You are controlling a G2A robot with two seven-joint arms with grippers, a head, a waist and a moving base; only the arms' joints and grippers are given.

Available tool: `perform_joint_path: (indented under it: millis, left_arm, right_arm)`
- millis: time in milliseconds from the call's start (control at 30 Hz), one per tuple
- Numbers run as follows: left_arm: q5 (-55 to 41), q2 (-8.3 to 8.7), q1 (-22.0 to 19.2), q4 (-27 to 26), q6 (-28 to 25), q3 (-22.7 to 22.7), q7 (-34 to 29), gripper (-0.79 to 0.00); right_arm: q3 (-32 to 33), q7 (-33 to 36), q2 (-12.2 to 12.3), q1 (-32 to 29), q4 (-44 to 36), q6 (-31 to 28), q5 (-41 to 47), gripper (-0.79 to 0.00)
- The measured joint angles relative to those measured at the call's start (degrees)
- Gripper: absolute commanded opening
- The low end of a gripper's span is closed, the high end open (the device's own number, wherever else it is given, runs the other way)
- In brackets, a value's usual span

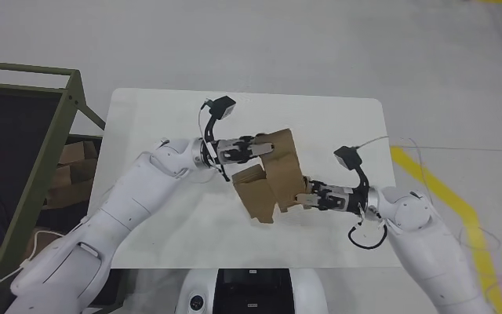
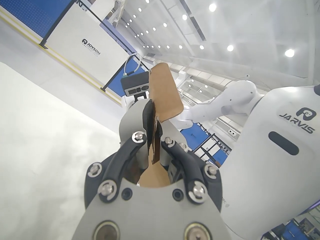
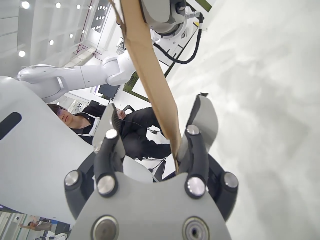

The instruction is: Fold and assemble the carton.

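Observation:
The brown carton (image 1: 274, 169), partly folded, is held up over the middle of the white table (image 1: 157, 118). My left gripper (image 1: 259, 147) is shut on its far upper edge. In the left wrist view the cardboard (image 2: 163, 91) is pinched between the fingers (image 2: 138, 123) and a rounded flap sticks out beyond them. My right gripper (image 1: 300, 198) is at the carton's near right corner. It (image 3: 156, 117) stands open, with a carton panel (image 3: 147, 58) running between its fingers and leaning against one finger (image 3: 202, 116).
A green metal frame (image 1: 47, 133) stands off the table's left side, with cardboard pieces (image 1: 74, 169) stacked inside it. Bare tabletop lies on all sides of the carton. A yellow floor line (image 1: 423, 177) runs past the right edge.

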Motion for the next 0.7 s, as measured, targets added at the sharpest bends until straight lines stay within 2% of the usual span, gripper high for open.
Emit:
perform_joint_path:
  millis: [233, 600, 700]
  left_arm:
    - [-2.96, 0.56, 1.26, 0.92, 0.0, -1.83, 0.0, -0.785]
    - [-3.24, 0.59, 1.39, 0.84, 0.17, -1.84, 0.16, -0.785]
    - [-3.45, 0.53, 2.38, -0.41, 2.24, -3.18, 3.65, -0.785]
  right_arm:
    - [4.4, -5.52, 0.6, -4.25, -1.69, -5.03, -3.28, 0.0]
    - [4.58, -5.86, 0.6, -4.39, -1.93, -5.02, -3.68, 0.0]
    - [5.51, -9.39, 0.56, -5.36, -3.2, -5.4, -7.25, 0.0]
